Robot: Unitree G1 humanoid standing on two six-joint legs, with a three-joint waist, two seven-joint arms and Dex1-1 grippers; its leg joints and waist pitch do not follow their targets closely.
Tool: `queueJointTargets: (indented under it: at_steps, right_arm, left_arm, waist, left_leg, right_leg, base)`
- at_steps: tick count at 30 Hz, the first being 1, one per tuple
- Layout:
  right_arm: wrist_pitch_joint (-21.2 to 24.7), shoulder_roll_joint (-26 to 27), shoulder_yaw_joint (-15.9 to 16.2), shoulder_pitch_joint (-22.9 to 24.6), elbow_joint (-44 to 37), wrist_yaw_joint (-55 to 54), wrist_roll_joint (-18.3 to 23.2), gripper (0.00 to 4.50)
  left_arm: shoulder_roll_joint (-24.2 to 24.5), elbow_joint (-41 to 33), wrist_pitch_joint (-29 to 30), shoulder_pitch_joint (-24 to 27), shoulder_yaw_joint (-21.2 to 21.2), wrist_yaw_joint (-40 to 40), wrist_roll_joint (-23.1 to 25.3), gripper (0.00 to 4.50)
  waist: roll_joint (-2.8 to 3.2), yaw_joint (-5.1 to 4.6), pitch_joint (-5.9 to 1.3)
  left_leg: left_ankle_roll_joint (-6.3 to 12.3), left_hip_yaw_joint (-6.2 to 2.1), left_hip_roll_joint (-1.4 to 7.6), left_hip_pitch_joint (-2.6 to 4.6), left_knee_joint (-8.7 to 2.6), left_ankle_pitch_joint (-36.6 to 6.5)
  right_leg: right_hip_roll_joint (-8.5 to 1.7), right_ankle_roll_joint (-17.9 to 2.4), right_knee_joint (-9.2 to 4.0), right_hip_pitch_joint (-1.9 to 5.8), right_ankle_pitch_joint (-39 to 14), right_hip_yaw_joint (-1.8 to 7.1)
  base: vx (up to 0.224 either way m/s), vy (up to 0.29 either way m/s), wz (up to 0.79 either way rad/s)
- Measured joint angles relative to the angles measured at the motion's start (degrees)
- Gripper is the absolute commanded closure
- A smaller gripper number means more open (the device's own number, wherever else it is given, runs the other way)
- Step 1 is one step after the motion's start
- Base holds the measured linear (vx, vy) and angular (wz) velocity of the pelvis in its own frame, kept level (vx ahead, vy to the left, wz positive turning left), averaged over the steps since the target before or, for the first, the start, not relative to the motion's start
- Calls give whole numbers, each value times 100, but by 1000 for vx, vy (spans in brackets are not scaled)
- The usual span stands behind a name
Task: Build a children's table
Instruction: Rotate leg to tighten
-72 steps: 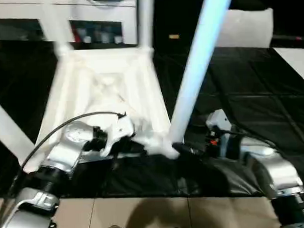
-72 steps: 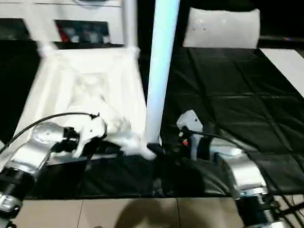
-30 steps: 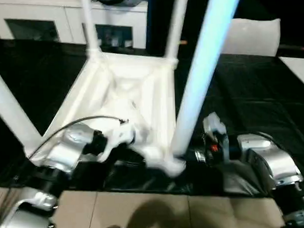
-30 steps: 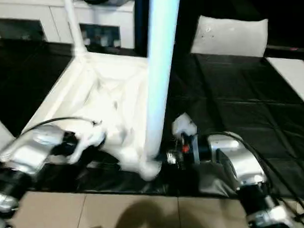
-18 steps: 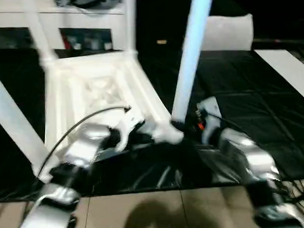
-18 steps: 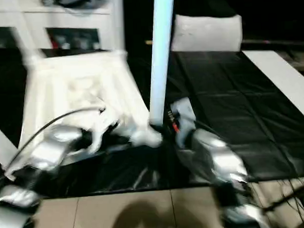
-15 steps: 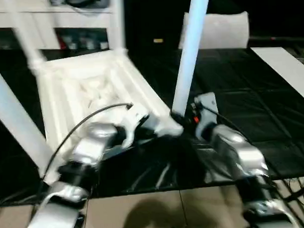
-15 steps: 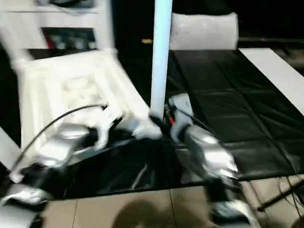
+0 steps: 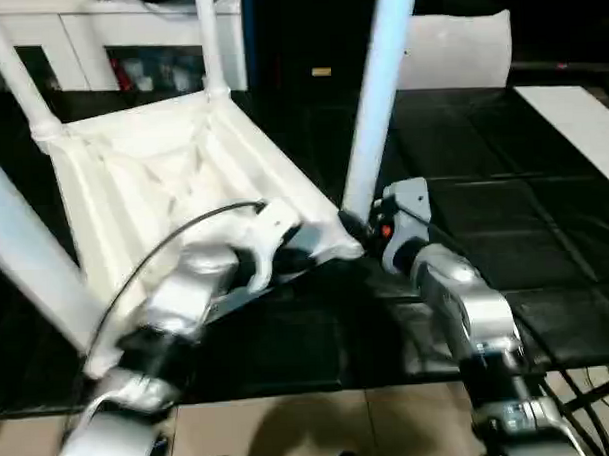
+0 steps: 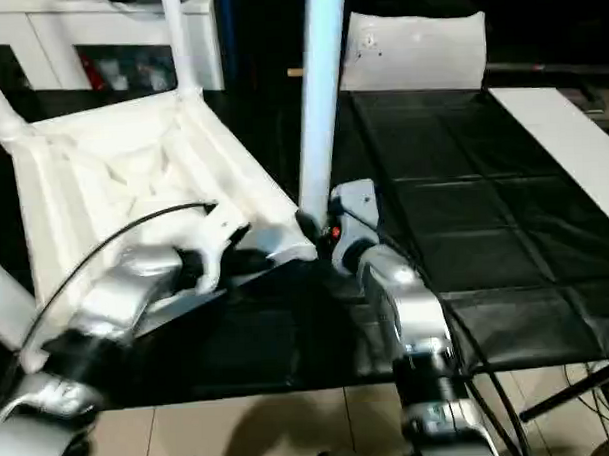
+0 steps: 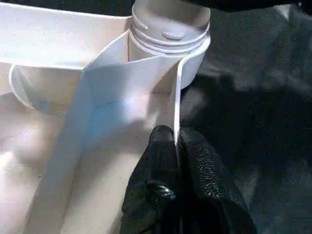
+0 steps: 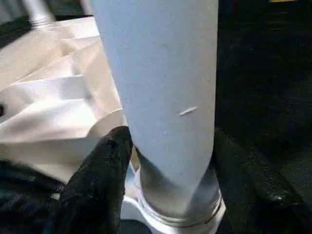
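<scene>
Black matting (image 9: 544, 220) carries the upturned tabletop (image 9: 153, 183); left gripper (image 11: 176, 141) jaws pinch its rim, right gripper (image 12: 165, 161) jaws straddle a leg (image 9: 375, 95).

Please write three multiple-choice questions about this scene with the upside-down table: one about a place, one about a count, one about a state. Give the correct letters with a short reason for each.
1. What does the left gripper pinch?
A. a thin wall of the tabletop near a corner socket
B. the pillow
C. the cabinet

2. How many legs stand up from the tabletop?
A. one
B. two
C. four

3. How do the right gripper fingers stand around the near leg?
A. both on one side of it
B. one on each side of its base
C. far from it

Answers:
1 A: the left wrist view shows black fingers shut on a thin white wall beside the socket.
2 C: the left eye view shows a leg rising from each corner.
3 B: the right wrist view shows a black finger on either side of the leg's base.
</scene>
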Motion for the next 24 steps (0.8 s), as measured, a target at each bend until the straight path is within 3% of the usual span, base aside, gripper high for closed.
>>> queueJointTargets:
  at_steps: [9, 15, 20, 24]
  right_arm:
    - [-174, -1306, 344, 535, -417, 2065, 346, 75]
    - [-383, -2081, 419, 561, -411, 3078, 431, 31]
    - [-622, -2387, 554, 495, -340, 3726, 442, 9]
    - [-813, -2452, 752, 345, -305, 4247, 491, 9]
  left_arm:
    - [687, 55, -958, 94, -227, -1137, -8, 450]
    - [1093, 274, -1609, 94, -316, -2008, -124, 450]
    - [1295, 355, -2083, 86, -563, -2604, -123, 450]
    - [1354, 363, -2424, 68, -754, -3002, -106, 450]
  waist:
    - [-5, 176, 3]
    - [-8, 309, 3]
    - [-10, 434, 3]
    - [-16, 462, 1]
  left_leg:
    - [-1, -1, 0, -3, 21, 0]
    - [0, -1, 0, -3, 23, 1]
    - [2, -1, -2, -2, 31, 0]
    - [3, -1, -1, 12, 35, 1]
  right_leg:
    - [-1, 1, -4, 10, 12, 3]
    - [-2, 1, -4, 15, 11, 3]
    - [-6, 1, -5, 21, 11, 3]
    - [-8, 2, -1, 38, 11, 3]
  base:
    - [0, 0, 0]
    - [0, 0, 0]
    - [0, 0, 0]
    - [0, 0, 0]
